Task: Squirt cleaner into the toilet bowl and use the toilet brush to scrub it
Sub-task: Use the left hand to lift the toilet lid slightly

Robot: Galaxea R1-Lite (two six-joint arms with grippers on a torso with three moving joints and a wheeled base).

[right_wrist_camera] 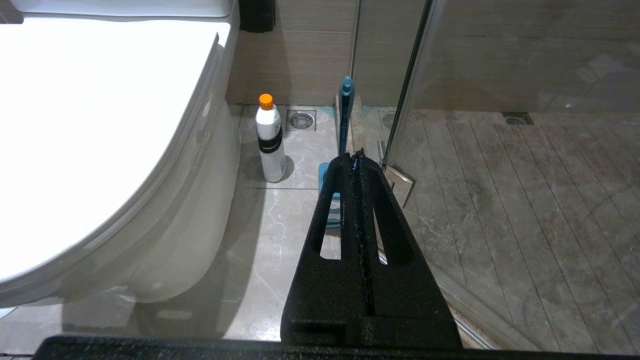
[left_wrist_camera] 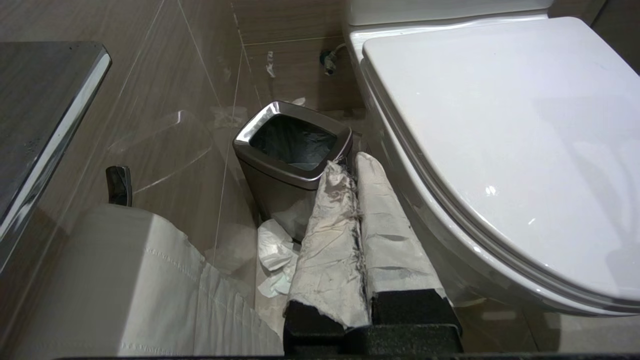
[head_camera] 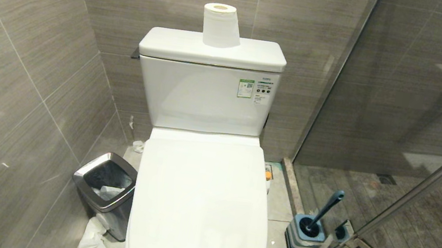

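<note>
A white toilet [head_camera: 202, 201] stands against a grey tiled wall, its lid down over the toilet bowl, long axis running from the cistern toward the camera. A paper roll [head_camera: 220, 25] sits upright on the cistern lid. On the floor at the toilet's right side, by the glass shower door's [head_camera: 415, 128] lower corner, the toilet brush [head_camera: 325, 210] stands in its square blue holder [head_camera: 304, 237], handle tilted up and to the right. A white bottle with an orange cap [right_wrist_camera: 270, 137] stands upright beside the toilet base. A steel-rimmed waste bin [head_camera: 106, 190] stands at the toilet's left. The left gripper [left_wrist_camera: 356, 165], fingers wrapped in pale tape, is clenched, empty, near the bin. The right gripper [right_wrist_camera: 356, 157] is clenched, empty, pointing at the brush.
</note>
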